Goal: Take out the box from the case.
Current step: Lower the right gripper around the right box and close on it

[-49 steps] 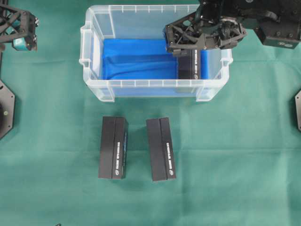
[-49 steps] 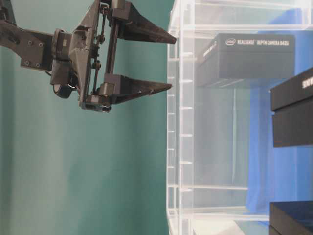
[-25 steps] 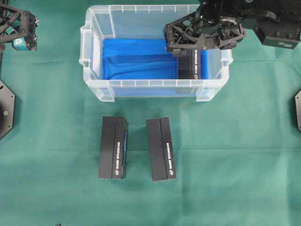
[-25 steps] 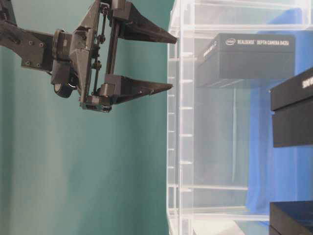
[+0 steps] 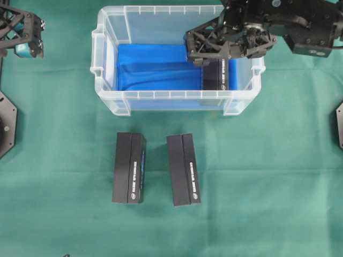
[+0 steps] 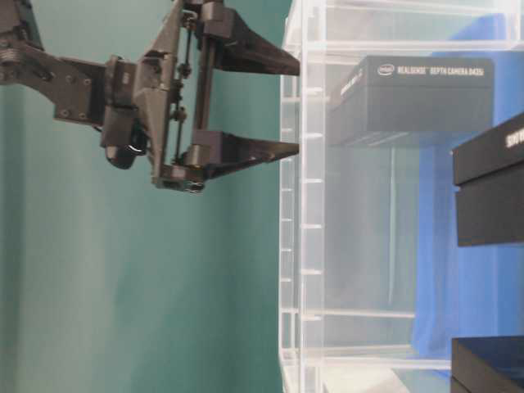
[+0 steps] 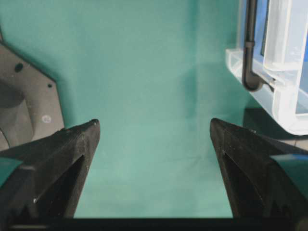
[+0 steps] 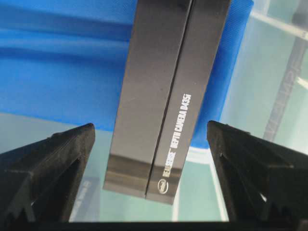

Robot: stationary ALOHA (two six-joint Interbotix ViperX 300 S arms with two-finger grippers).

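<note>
Change since the earlier frames: in the table-level view the right tool sits nearer the case wall than a second ago, its fingertips now at the clear rim; overhead its arm has shifted slightly. Boxes, case and left tool are unmoved.

Right tool: jaws spread wide, holding nothing. In its wrist view the two fingers flank the box with clear gaps on both sides.

Left tool: jaws wide apart, nothing between them, over bare green worktop. Overhead it sits at the 10 o'clock corner, partly cut off by the frame edge.

Box, black, long: lies inside the case at its 3 o'clock end, on the blue cloth, its far end covered by the right tool in the overhead view.

Writing: white print on the box reads "REALSENSE DEPTH CAMERA D435" beside a small oval logo, legible through the case wall at table level; also readable in the wrist view.

Other boxes: two like black boxes, left one and right one, lie side by side on the worktop at 6 o'clock of the case, apart from each other. Their print is too small to read overhead.
</note>
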